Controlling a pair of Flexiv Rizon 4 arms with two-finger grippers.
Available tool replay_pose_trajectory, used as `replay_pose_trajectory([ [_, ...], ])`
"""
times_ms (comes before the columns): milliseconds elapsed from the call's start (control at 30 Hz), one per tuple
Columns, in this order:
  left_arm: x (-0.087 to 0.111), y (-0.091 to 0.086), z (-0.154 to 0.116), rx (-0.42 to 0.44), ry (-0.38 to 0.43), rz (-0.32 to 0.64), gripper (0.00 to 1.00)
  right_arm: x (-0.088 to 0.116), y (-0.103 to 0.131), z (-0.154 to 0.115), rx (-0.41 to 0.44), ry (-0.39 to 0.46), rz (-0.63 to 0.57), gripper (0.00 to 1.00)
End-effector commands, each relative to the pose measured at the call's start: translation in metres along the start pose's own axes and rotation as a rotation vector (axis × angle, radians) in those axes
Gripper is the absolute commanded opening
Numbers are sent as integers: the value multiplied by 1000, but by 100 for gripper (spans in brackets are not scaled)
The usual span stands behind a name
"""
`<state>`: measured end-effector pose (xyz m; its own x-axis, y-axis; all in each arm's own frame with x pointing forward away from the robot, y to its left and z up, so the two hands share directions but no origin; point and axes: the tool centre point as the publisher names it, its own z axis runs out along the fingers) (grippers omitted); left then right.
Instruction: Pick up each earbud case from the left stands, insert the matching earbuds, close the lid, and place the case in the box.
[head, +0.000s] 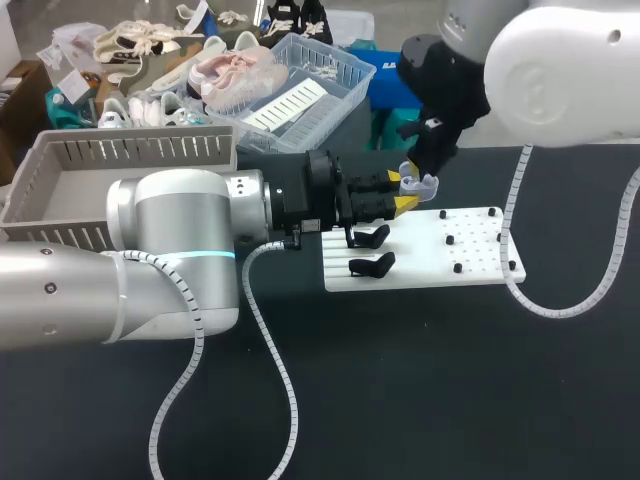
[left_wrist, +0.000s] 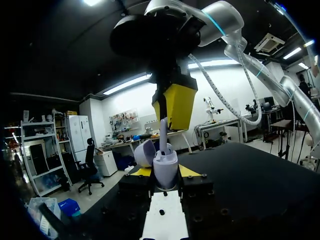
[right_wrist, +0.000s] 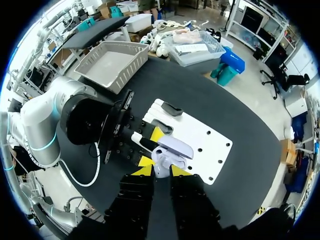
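A pale lavender earbud case (left_wrist: 165, 175) stands upright with its lid (left_wrist: 145, 152) swung open. My left gripper (left_wrist: 165, 172) is shut on its body, above the left part of the white stand board (head: 470, 262). From above, my right gripper (left_wrist: 174, 107) is shut on a white earbud (left_wrist: 163, 134), whose lower end sits in the case's mouth. In the head view the case (head: 422, 184) shows between the left gripper (head: 408, 191) and the right gripper (head: 428, 165). The right wrist view looks down on the open lid (right_wrist: 175, 145), just ahead of the right gripper (right_wrist: 161, 171).
Two black stands (head: 370, 237) (head: 372, 264) sit on the board's left part, and small black pegs (head: 455, 242) dot its right part. A grey slatted box (head: 60, 170) stands at the table's left rear. A cable (head: 560, 300) loops past the board's right edge.
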<state>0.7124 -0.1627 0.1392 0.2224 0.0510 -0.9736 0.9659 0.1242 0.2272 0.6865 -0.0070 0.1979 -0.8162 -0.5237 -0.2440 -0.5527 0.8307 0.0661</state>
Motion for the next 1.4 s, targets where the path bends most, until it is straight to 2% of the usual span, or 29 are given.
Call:
replay_pose_trajectory([
  [33,0,0,1,-4,-2,2,0,-2,2,3,-1,0,-1,0],
  [1400,0,0,1,-4,-2,2,0,-6,3,13,-11,24,-25,0],
])
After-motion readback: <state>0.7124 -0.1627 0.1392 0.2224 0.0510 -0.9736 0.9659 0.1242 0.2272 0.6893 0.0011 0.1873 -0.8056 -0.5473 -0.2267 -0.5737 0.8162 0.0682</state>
